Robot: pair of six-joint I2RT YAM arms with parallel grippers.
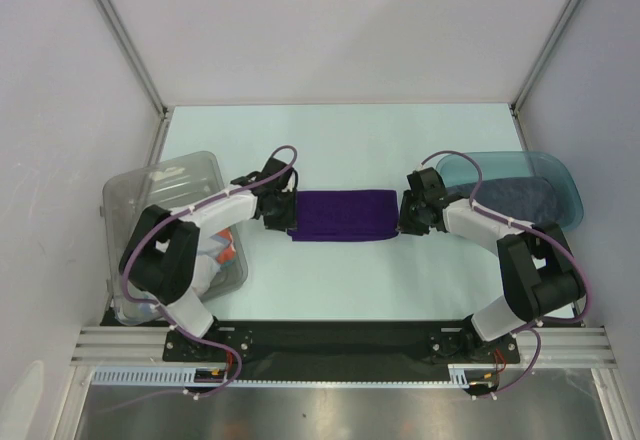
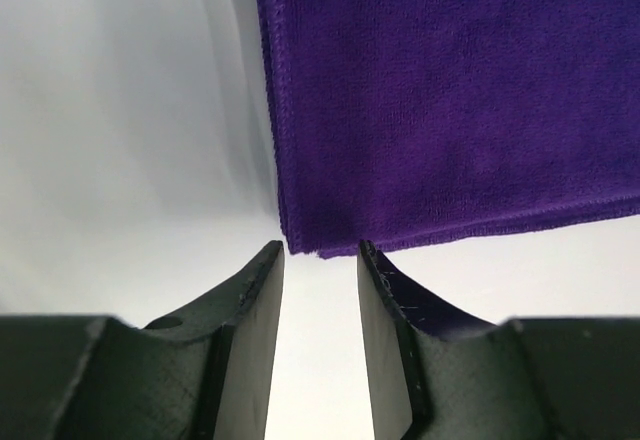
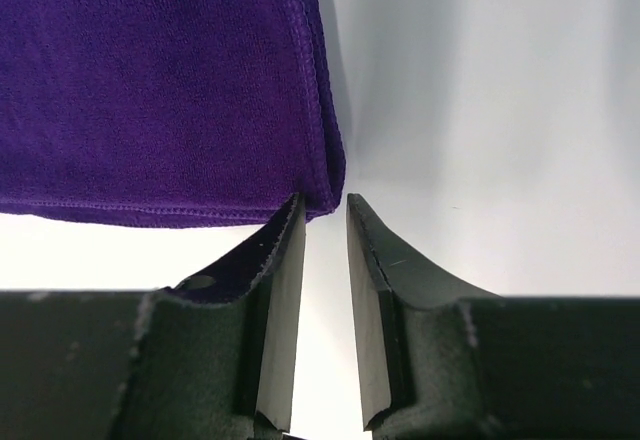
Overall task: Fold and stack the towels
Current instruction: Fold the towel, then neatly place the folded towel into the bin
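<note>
A purple towel (image 1: 343, 216) lies folded into a flat rectangle on the table between the two arms. My left gripper (image 2: 320, 252) is open at the towel's near left corner (image 2: 300, 240), with nothing between its fingers. My right gripper (image 3: 325, 203) is open at the near right corner (image 3: 325, 195), its jaws parted by a narrow gap and empty. A dark navy-grey towel (image 1: 520, 198) lies in the teal tray. More towels, orange and light blue (image 1: 222, 250), show in the clear bin behind the left arm.
The clear plastic bin (image 1: 165, 185) stands at the left of the table. The teal translucent tray (image 1: 560, 175) stands at the right. White enclosure walls surround the table on three sides.
</note>
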